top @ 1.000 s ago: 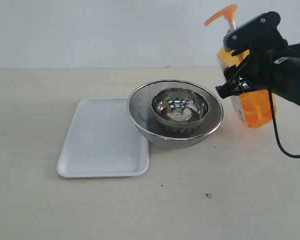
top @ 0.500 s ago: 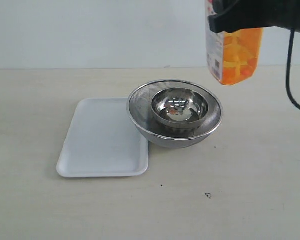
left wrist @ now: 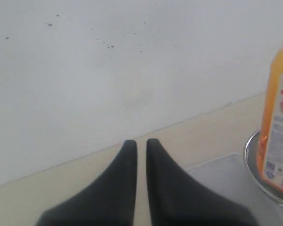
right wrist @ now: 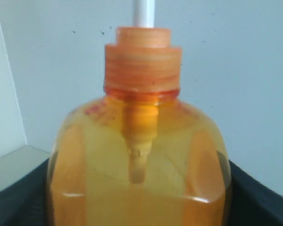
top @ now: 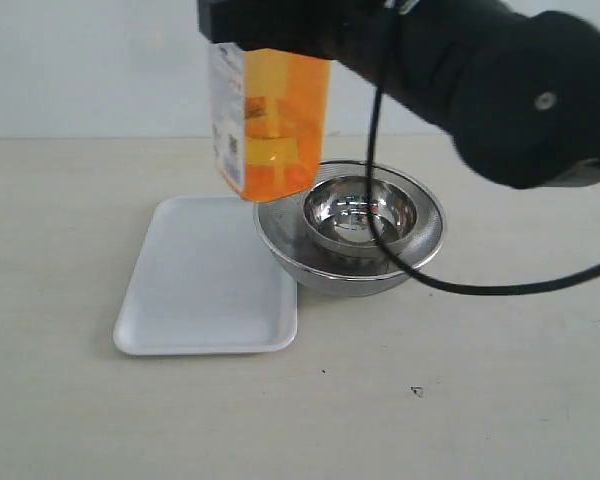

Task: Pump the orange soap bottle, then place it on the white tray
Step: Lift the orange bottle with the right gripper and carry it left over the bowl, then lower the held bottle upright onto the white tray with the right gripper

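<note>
The orange soap bottle (top: 275, 125) hangs upright in the air, its base above the white tray's right edge and the bowls' left rim. My right gripper (top: 270, 25) is shut on its upper part; the pump head is out of the exterior view. The right wrist view is filled by the bottle (right wrist: 141, 160), its orange collar and white stem, with dark fingers (right wrist: 259, 197) at both sides. The white tray (top: 200, 290) lies flat and bare on the table. My left gripper (left wrist: 141, 142) is shut on nothing, away from the bottle (left wrist: 278, 136) and the tray (left wrist: 217, 174).
A steel mesh bowl (top: 420, 260) holding a smaller steel bowl (top: 360, 215) stands right of the tray, touching its edge. The right arm's black cable (top: 450, 288) droops over the bowls. A pale wall runs behind the table.
The right gripper has lifted the bottle off the table at the right and carried it left, from beyond the bowls to above the tray's right edge.
</note>
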